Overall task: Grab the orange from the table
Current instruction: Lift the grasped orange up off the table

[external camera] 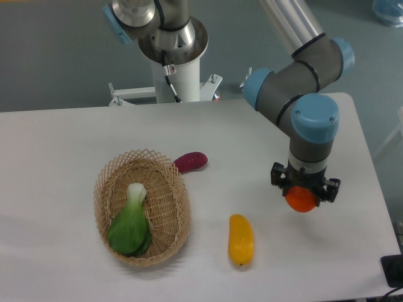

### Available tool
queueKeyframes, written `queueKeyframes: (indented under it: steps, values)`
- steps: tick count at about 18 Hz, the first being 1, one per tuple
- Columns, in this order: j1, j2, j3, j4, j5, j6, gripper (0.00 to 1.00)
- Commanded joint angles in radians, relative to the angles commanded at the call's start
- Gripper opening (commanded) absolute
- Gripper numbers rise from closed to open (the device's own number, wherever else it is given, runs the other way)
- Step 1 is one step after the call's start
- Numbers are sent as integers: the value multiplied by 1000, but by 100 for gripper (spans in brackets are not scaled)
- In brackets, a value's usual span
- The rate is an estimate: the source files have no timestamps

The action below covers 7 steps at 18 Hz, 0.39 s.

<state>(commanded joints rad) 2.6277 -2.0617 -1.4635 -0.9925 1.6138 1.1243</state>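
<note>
The table [75, 138] carries a basket [142, 207] with a leafy green [130, 223], a yellow fruit [241, 239] and a purple item [190, 162]. At its right side the gripper [303, 196] pinches the orange [301, 200] directly beneath itself, probably lifted clear of the surface, though contact is hard to judge.

My black gripper [304, 194] is showing a bright orange fruit, the orange [301, 201]. My arm [296, 94] is wearing grey with light-blue caps. The table [63, 145] is looking plain white, the basket [104, 189] tan with an open weave, its leafy vegetable [130, 224] green and white, 1 fruit [241, 239] yellow-orange, another [191, 162] dark magenta.
</note>
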Motion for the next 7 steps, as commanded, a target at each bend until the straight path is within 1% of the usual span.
queueKeyframes:
  steps: [4,7]
  values:
    - [2,-5,20,-2,3,0,80]
    - [2,-5,20,-2,3,0,80]
